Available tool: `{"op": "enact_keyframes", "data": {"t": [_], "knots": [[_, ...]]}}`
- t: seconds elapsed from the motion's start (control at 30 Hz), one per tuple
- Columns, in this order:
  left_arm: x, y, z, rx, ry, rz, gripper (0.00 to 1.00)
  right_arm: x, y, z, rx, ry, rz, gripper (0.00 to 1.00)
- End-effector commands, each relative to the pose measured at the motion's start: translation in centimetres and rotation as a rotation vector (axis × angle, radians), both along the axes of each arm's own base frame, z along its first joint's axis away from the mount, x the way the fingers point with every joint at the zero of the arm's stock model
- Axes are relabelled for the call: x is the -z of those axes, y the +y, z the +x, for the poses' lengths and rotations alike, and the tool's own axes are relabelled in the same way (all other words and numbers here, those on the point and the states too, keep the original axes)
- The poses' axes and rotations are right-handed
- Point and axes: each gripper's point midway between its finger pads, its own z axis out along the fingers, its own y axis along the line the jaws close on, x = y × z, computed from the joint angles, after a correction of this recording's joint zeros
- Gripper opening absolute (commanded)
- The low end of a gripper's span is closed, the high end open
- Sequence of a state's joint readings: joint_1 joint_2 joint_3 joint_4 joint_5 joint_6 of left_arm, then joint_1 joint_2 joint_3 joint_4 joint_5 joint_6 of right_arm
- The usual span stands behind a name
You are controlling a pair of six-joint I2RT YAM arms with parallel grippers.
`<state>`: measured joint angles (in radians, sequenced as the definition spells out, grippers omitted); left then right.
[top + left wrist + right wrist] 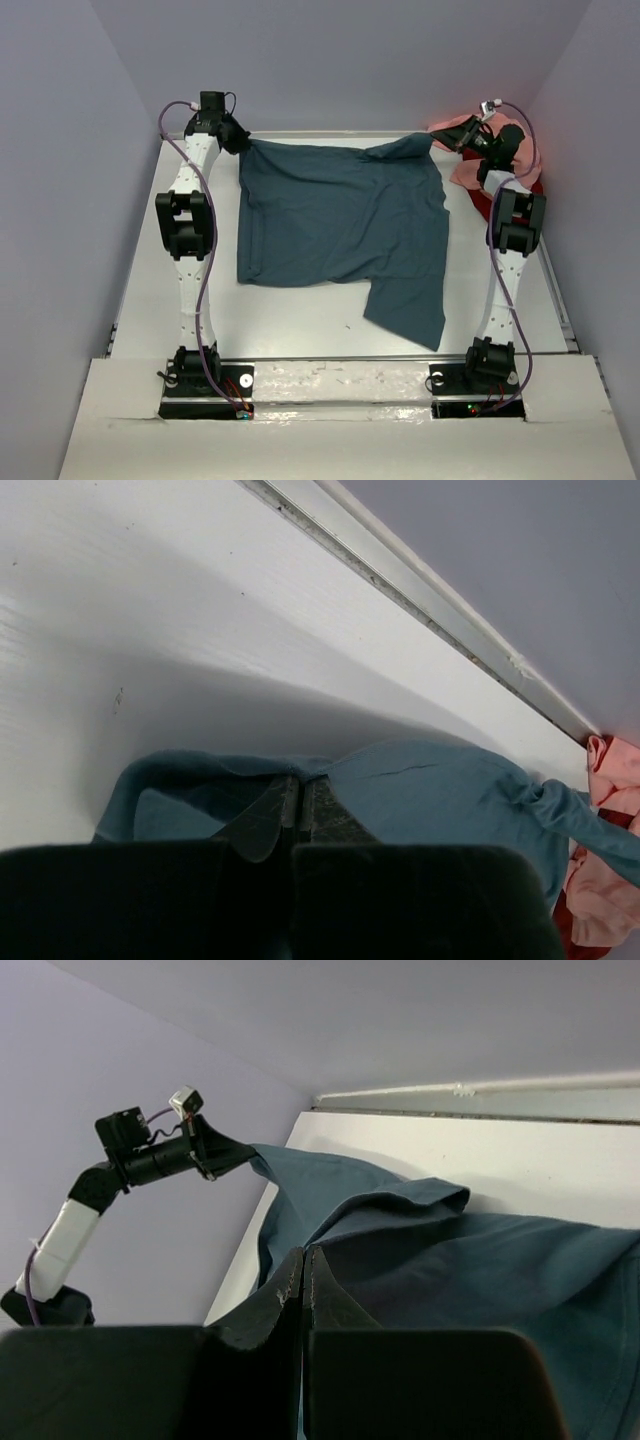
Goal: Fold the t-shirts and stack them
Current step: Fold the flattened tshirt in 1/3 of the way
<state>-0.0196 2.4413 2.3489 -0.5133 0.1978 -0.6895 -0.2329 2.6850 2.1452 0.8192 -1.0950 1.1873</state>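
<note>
Early stage: nothing folded, nothing stacked. The table (300, 330) carries the teal-blue shirt (340, 225) at the centre of the top view, opened mostly flat. Its top edge is stretched between the two arms, the lower-right part reaches further down, and a sleeve is creased at upper right. The salmon pink shirt (468, 172) and red shirt (538, 186) sit bunched in a heap in the upper right corner, unfolded. The left gripper (243, 143), upper left, is pressed together, pinching the teal shirt's corner. The right gripper (450, 140), upper right, is doing the same on the opposite corner. My read: all three folds plus stacking are left.
</note>
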Motion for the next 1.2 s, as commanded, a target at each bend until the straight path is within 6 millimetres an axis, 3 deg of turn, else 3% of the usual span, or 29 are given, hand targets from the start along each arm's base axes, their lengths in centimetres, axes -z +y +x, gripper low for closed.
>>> {"op": "enact_keyframes", "data": {"t": [0.0, 0.27, 0.5, 0.57, 0.6, 0.67, 0.7, 0.73, 0.83, 0.9, 0.93, 0.97, 1.07, 1.17], "knots": [[-2.8, 0.4, -0.5, -0.023, -0.034, -0.008, 0.0, -8.8, 0.7, -2.8, -0.035, -0.218, -0.065, 0.0], [-4.8, 0.9, -0.6, -0.04, -0.068, -0.007, 0.0, -11.9, 1.2, -4.2, -0.072, -0.267, -0.085, 0.0], [-3.9, 0.1, -1.5, -0.021, -0.021, -0.05, 0.0, -12.6, 1.7, -6.1, -0.095, -0.214, -0.075, 0.0], [-4.2, 0.2, -1.7, -0.03, -0.018, -0.049, 0.0, -11.6, 1.8, -6.6, -0.088, -0.165, -0.081, 0.0], [-4.3, 0.3, -1.7, -0.032, -0.022, -0.047, 0.0, -10.1, 1.7, -6.2, -0.078, -0.118, -0.088, 0.0], [-4.7, 0.4, -1.7, -0.038, -0.026, -0.042, 0.0, -10.4, 1.2, -5.5, -0.021, -0.087, -0.134, 0.0], [-4.8, 0.5, -1.7, -0.038, -0.028, -0.04, 0.0, -8.4, 0.8, -5.2, 0.003, -0.013, -0.192, 0.0], [-5.0, 0.6, -1.7, -0.042, -0.033, -0.036, 0.0, -7.8, 0.5, -4.8, 0.029, 0.015, -0.219, 0.0], [-5.0, 0.6, -1.7, -0.042, -0.032, -0.035, 0.0, -7.8, -0.4, -3.9, 0.072, 0.055, -0.29, 0.0], [-4.9, 0.6, -1.8, -0.041, -0.028, -0.031, 0.0, -6.3, -1.1, -3.4, 0.105, 0.115, -0.342, 0.0], [-4.9, 0.6, -1.8, -0.041, -0.028, -0.031, 0.0, -8.1, -1.5, -2.9, 0.132, 0.08, -0.372, 0.0], [-5.0, 0.6, -1.8, -0.042, -0.029, -0.03, 0.0, -7.1, -2.1, -2.2, 0.164, 0.107, -0.396, 0.0], [-5.0, 0.7, -1.9, -0.04, -0.029, -0.024, 0.0, -6.7, -2.3, -2.3, 0.193, 0.15, -0.448, 0.0], [-5.2, 0.7, -2.1, -0.036, -0.027, -0.019, 0.0, -5.5, -3.8, -2.6, 0.281, 0.22, -0.519, 0.0]]}}
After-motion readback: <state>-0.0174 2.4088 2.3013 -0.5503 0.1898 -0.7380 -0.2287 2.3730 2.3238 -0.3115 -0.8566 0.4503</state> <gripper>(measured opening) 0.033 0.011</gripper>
